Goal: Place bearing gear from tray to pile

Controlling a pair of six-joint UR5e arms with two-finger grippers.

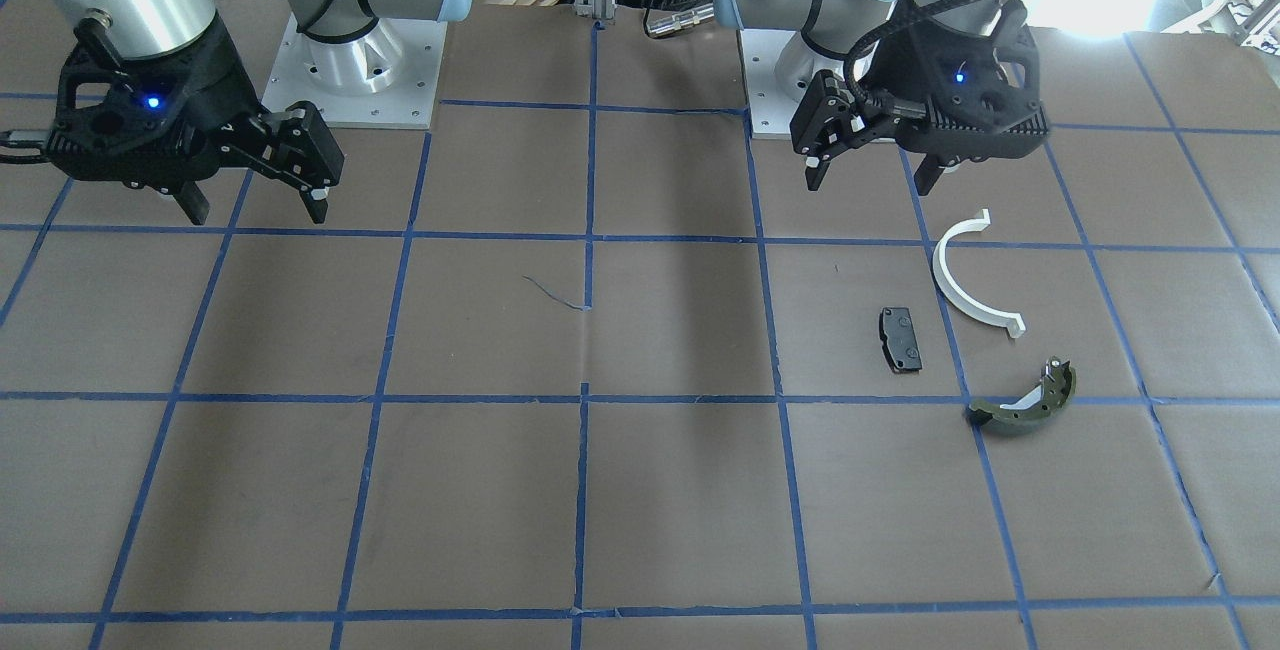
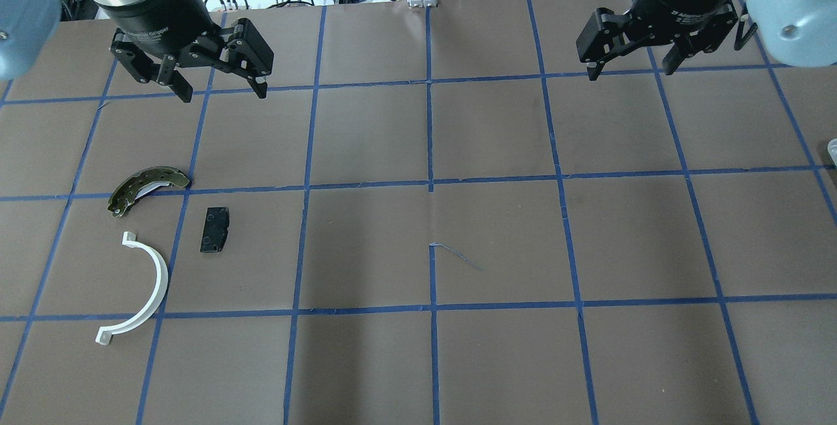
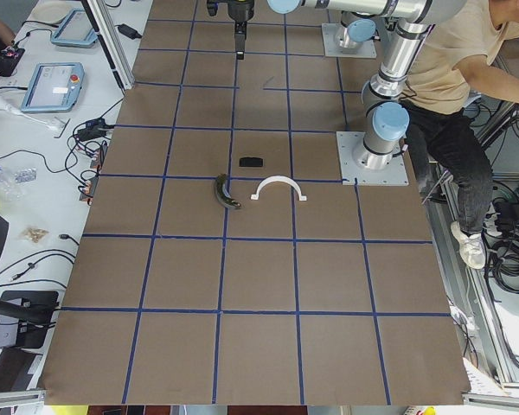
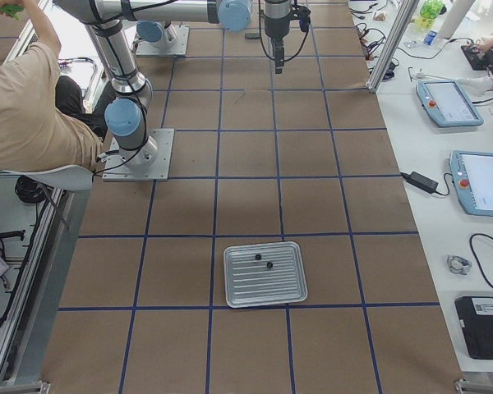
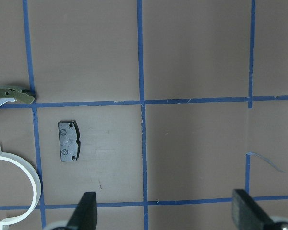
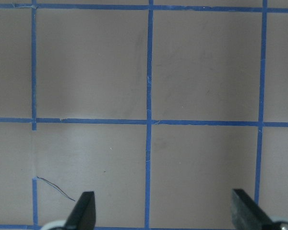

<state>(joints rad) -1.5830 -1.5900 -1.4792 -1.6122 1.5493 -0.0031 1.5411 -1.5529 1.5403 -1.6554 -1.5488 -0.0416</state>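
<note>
The pile lies on the brown mat: a white half-ring [image 2: 153, 281], a black pad [image 2: 214, 229] and an olive-green brake shoe [image 2: 145, 186]. They also show in the front view as ring [image 1: 960, 285], pad [image 1: 900, 338] and shoe [image 1: 1025, 405]. The metal tray [image 4: 228, 275] shows whole only in the exterior right view, with two small dark parts [image 4: 269, 265] in it, too small to name. My left gripper [image 2: 223, 93] hangs open and empty above the mat beyond the pile. My right gripper [image 2: 631, 73] hangs open and empty on the other side.
The arm bases [image 1: 355, 60] stand at the robot's edge of the table. A seated operator [image 3: 450, 69] is beside them. Side benches hold pendants [image 4: 460, 103] and cables. A loose blue thread [image 2: 458, 255] lies mid-mat.
</note>
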